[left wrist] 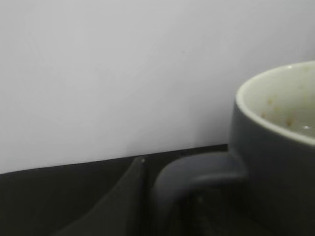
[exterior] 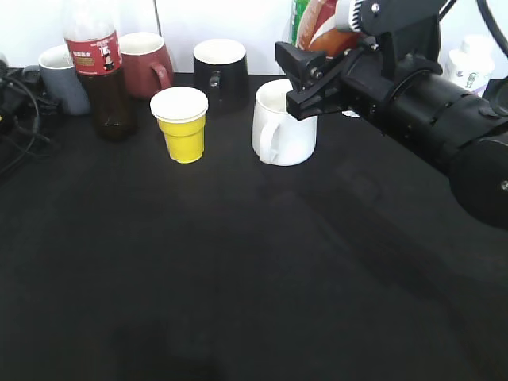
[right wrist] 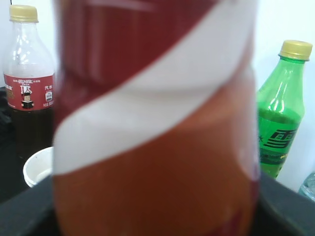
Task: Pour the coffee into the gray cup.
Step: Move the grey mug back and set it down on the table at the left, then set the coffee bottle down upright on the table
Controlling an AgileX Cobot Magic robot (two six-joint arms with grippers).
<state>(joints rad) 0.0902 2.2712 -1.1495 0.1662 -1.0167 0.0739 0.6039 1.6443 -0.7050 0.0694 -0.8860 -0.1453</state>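
The coffee bottle, brown and red with a white band, is held up in the air by my right gripper, at the back right. It fills the right wrist view. My right gripper has its jaws on both sides of the bottle and looks shut on it. The gray cup stands at the far back left. In the left wrist view its handle and cream inside are very close. One finger of my left gripper lies just left of the handle; the other finger is hidden.
A cola bottle, a dark red mug, a black mug, a yellow cup and a white mug stand along the back. A green bottle is behind the coffee bottle. Cables lie at the far left.
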